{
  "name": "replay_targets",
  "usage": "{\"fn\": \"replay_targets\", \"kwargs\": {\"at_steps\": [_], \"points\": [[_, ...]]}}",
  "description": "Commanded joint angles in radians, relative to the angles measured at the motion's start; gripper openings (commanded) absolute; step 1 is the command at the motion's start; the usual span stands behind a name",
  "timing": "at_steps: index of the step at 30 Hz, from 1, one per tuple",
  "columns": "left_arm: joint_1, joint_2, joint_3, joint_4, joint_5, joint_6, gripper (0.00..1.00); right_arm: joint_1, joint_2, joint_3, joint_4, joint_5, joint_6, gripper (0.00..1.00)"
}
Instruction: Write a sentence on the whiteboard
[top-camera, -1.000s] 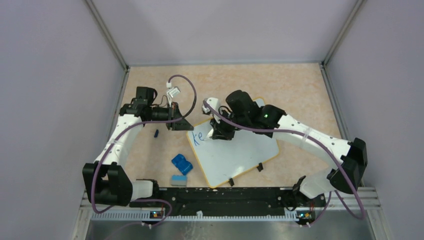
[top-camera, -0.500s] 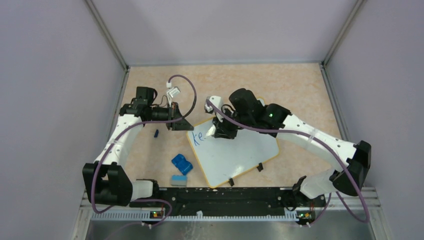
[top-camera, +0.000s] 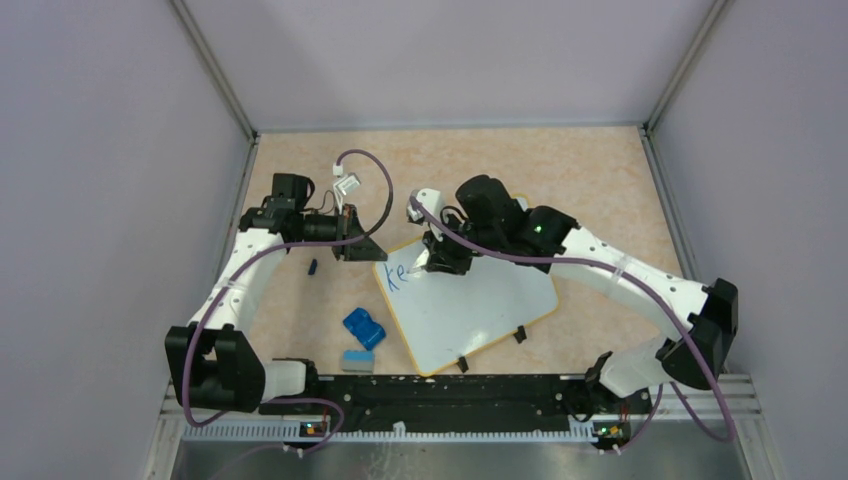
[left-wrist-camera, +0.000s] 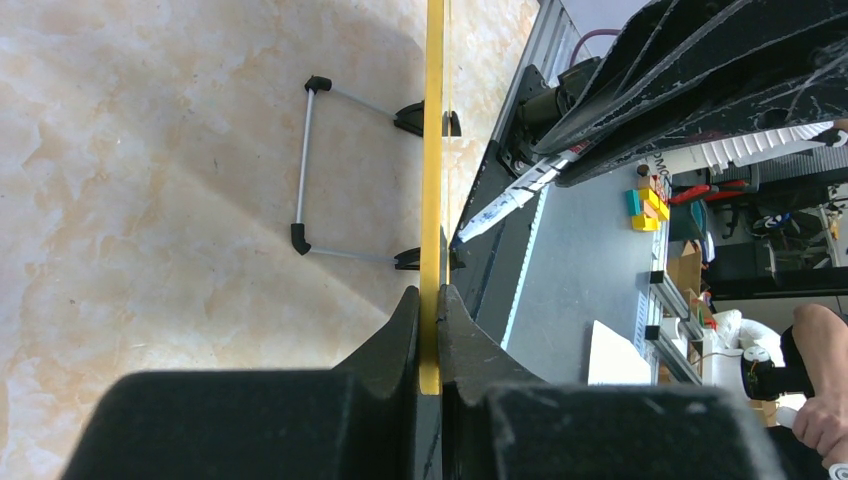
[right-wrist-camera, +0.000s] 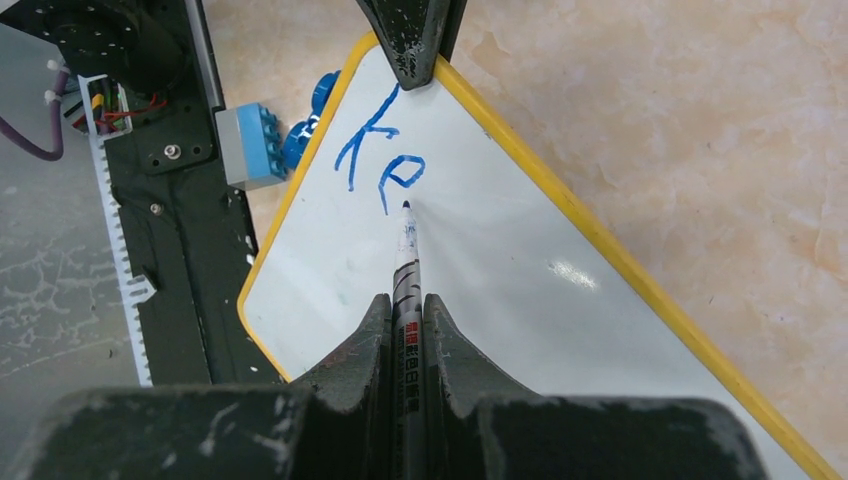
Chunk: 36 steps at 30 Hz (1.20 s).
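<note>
On the marbled beige table (top-camera: 560, 170), the whiteboard (top-camera: 480, 310) sits at mid-table, turned at an angle, with its two black clips (top-camera: 463, 363) on the edge nearest the arm bases. Seen edge-on from the left wrist, its yellow rim runs straight up the view, with a wire stand (left-wrist-camera: 303, 165) folded out beneath it.

The left gripper (left-wrist-camera: 431, 300) is clamped on that rim at the board's far-left corner, both fingers pressed against the yellow edge. The right gripper (right-wrist-camera: 408, 310) reaches over the same end of the board, its fingers closed tight around a marker (right-wrist-camera: 405, 260) that points away from the wrist. The marker's tip is down on the white surface just beside the second letter.

A blue brick (top-camera: 364, 327) and a grey-blue block (top-camera: 357, 360) lie on the table to the left of the board, near its lower corner.

The sentence (right-wrist-camera: 375, 160) shows only two blue letters, "ke", near the clamped corner.
</note>
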Motion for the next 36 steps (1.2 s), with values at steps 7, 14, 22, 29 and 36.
{"fn": "replay_targets", "kwargs": {"at_steps": [7, 14, 22, 29, 36], "points": [[-0.004, -0.010, -0.006, 0.000, -0.016, 0.007, 0.00, -0.037, 0.000, 0.011, 0.022, 0.041, -0.023, 0.00], [-0.005, -0.002, -0.005, 0.001, -0.011, 0.006, 0.00, -0.052, -0.021, 0.003, 0.012, 0.056, -0.035, 0.00], [-0.005, -0.005, -0.005, 0.001, -0.012, 0.007, 0.00, -0.052, -0.001, 0.029, 0.039, 0.054, -0.015, 0.00], [-0.005, -0.005, -0.006, 0.001, -0.012, 0.008, 0.00, -0.053, 0.009, 0.045, 0.046, 0.056, -0.003, 0.00], [-0.004, -0.003, -0.004, 0.000, -0.011, 0.007, 0.00, -0.052, 0.015, 0.052, 0.052, 0.053, 0.002, 0.00]]}}
